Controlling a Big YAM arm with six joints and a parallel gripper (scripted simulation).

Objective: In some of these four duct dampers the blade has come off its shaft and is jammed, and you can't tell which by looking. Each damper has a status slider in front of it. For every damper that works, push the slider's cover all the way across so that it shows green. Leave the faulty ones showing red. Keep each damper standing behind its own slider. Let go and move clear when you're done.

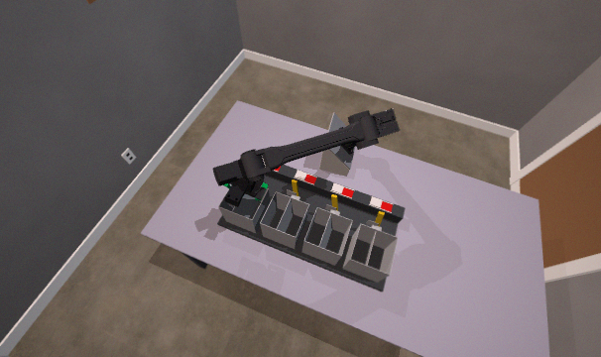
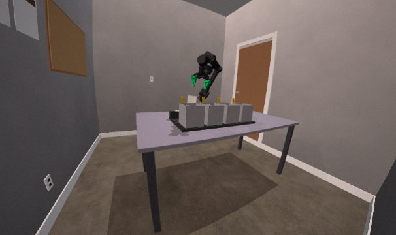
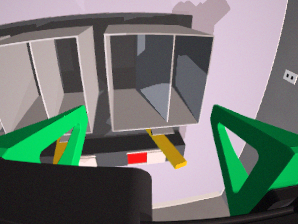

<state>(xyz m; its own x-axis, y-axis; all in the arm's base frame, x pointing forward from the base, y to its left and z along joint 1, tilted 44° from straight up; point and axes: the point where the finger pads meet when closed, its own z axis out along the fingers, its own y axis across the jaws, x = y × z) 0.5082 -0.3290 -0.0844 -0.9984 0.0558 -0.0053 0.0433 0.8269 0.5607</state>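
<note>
Four grey box dampers stand in a row on a dark base (image 1: 310, 233), each with a yellow lever such as the second one's (image 1: 295, 186). A slider strip runs along the base, and four sliders show white and red (image 1: 305, 177) (image 1: 342, 189) (image 1: 381, 203). My gripper (image 1: 245, 185) is open and empty. It hovers above the leftmost damper (image 1: 241, 210), well clear of it in the side view (image 2: 199, 81). The wrist view looks down on that damper (image 3: 156, 76), its yellow lever (image 3: 166, 149) and its slider showing red (image 3: 136, 157). My arm hides this slider in the overhead view.
A neighbouring damper (image 3: 47, 76) stands right beside the one under the gripper. The arm's grey wedge base (image 1: 337, 149) stands behind the slider strip. The table's left edge lies a short way past the leftmost damper. A door (image 2: 251, 85) is behind the table.
</note>
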